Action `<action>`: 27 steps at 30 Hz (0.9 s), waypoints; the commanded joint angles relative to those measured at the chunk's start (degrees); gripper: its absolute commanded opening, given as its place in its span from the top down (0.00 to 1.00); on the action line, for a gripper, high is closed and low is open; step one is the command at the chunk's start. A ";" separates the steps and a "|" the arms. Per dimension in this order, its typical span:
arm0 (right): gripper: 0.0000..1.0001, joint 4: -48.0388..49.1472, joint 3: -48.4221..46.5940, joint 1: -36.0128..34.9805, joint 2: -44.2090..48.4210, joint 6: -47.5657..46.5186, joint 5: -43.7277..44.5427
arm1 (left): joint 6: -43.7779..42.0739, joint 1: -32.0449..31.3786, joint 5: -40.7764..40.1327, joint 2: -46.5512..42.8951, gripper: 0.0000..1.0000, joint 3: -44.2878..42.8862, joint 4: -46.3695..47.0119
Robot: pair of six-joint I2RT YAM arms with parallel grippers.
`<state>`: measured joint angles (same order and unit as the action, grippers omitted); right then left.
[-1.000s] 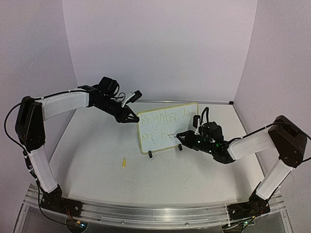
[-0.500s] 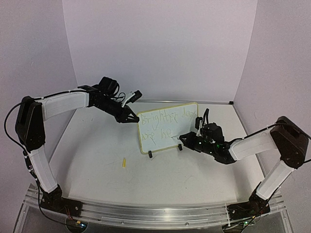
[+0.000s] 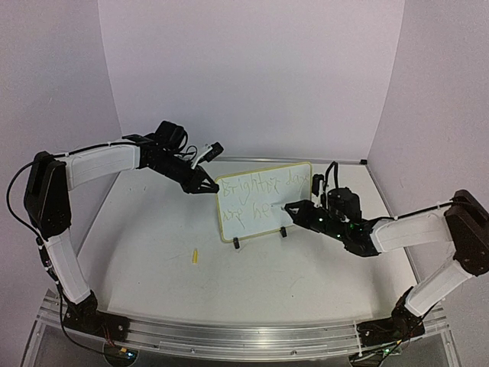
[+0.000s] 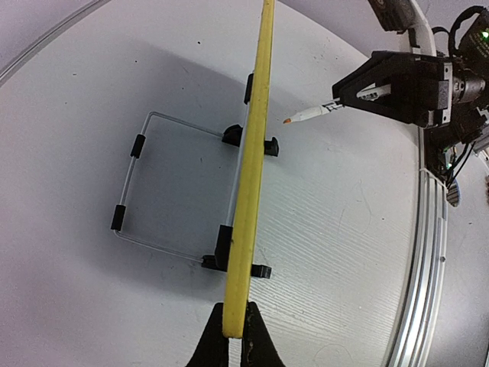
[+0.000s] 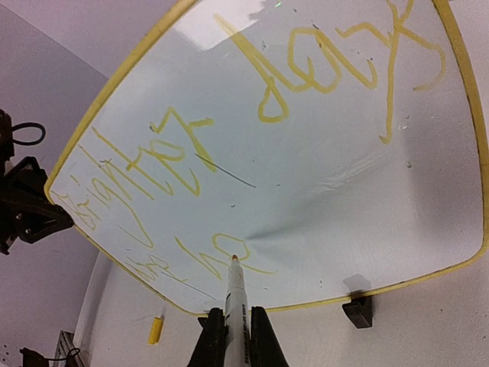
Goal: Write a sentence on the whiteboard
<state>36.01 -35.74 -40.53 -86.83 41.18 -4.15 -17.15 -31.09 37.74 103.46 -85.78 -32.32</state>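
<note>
- The whiteboard (image 3: 252, 197) stands upright on its two black clip feet (image 3: 236, 243), past the middle of the table (image 3: 153, 252), its white face turned toward the near right.
- The sentence (image 3: 260, 186) is partly written in thin yellow strokes. The top line reads something like "Brighter days".
- A second line is started at the lower left of the board. I can't make out its letters for sure, as the ink is so pale.
- I judge the task a good way along but not finished. The lower line stops about midway across, and the board's near-right part is bare.
- The left gripper (image 3: 208, 186) reaches in from the far left, its fingers pressed together on the board's yellow left edge and steadying it.
- The right gripper (image 3: 294, 208) comes in from the right, clamped tight on a white marker (image 5: 235, 294) that points at the end of the lower line.
- From the left wrist view the marker tip sits just off the board's face, near but not touching.
- A small yellow piece (image 3: 194, 256), perhaps the marker's cap, lies on the table nearer than the board and to its left.
</note>
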 commanded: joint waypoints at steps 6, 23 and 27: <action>1.00 -2.17 -1.53 0.19 1.82 -2.53 0.12 | -1.52 -0.20 -0.73 -2.45 1.00 0.22 0.48; 1.00 -2.52 -6.45 0.19 -3.62 -2.45 2.70 | -1.51 -0.20 -0.82 -2.30 1.00 0.17 0.50; 1.00 -2.48 -6.60 0.19 -3.65 -2.12 3.84 | -1.53 -0.22 -0.88 -2.30 1.00 0.20 0.47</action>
<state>32.88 -40.22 -40.53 -90.06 39.18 -2.39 -17.14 -31.07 37.74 103.44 -85.78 -32.32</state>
